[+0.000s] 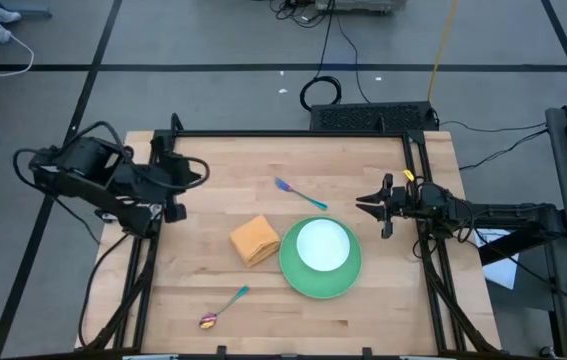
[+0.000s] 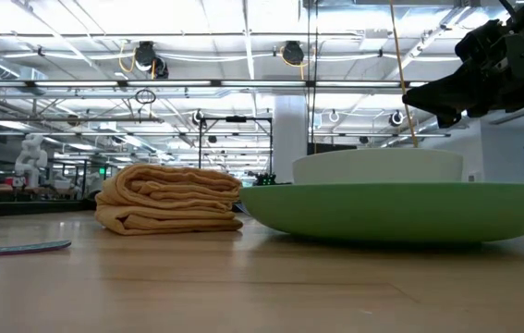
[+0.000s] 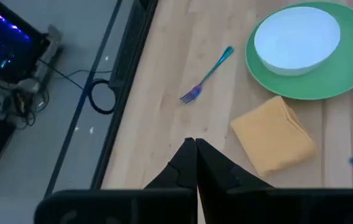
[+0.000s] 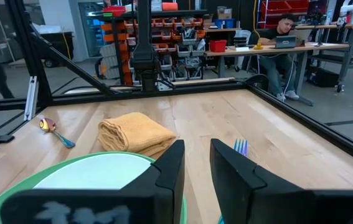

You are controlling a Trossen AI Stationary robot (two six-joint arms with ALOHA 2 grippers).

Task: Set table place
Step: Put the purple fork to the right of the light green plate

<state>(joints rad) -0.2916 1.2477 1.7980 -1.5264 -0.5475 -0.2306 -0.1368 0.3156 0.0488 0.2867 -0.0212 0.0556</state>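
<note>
I've got the right claw [image 1: 375,205] hovering off the table [image 1: 263,310], fingers parted, nothing in them. Just ahead and slightly to its side sits the white bowl [image 1: 322,245] on the green plate [image 1: 298,277]. The fork [image 1: 299,193] lies ahead too, apart from the plate. The orange napkin [image 1: 255,240] touches the plate's far rim, I think. The spoon [image 1: 223,306] is farthest. The left claw [image 1: 201,172] is moving opposite, pinched closed, empty.

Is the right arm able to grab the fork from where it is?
Probably yes. The fork lies alone on bare wood, and the open right gripper faces it with nothing between them.
</note>
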